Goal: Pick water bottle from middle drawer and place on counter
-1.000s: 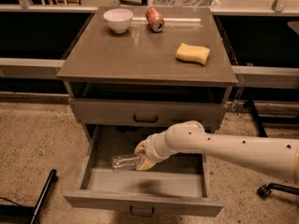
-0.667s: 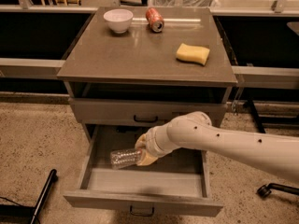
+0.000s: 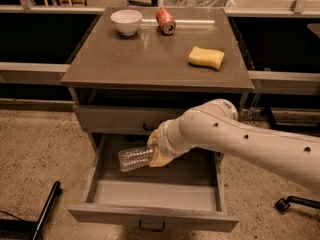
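One water bottle is held on its side over the floor of the open middle drawer. It is clamped at one end between the jaws of the gripper, just below the upper drawer. The sideways hold is judged to suit a bottle lying flat in a shallow drawer. On the counter, a white bowl and red soda can are grouped rearward, with a yellow sponge further forward on the right, so the front left is free for placing. Which end is gripped cannot be made out, and the drawer's right rear is covered by the arm
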Tool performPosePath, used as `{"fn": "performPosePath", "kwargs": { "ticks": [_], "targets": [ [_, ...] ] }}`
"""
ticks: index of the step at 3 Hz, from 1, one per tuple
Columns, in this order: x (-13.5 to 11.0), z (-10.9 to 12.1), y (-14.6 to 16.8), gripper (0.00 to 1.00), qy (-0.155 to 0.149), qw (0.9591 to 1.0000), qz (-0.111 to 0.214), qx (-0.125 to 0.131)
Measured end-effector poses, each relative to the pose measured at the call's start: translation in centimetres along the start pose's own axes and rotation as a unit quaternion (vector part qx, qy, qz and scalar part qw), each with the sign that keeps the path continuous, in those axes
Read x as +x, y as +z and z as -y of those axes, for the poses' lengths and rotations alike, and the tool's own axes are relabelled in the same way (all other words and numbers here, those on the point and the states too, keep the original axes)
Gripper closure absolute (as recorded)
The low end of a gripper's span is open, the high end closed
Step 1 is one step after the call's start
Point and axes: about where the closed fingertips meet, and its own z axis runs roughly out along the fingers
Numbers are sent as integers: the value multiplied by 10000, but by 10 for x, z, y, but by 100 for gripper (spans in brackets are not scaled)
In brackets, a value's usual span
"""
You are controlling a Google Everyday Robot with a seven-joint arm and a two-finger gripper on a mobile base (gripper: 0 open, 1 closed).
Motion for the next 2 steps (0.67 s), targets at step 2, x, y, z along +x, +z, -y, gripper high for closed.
{"fn": "performPosePath", "kwargs": {
  "ticks": [2],
  "targets": [
    [-31, 25, -28, 100, -352, 9988, 214, 247]
  ]
}}
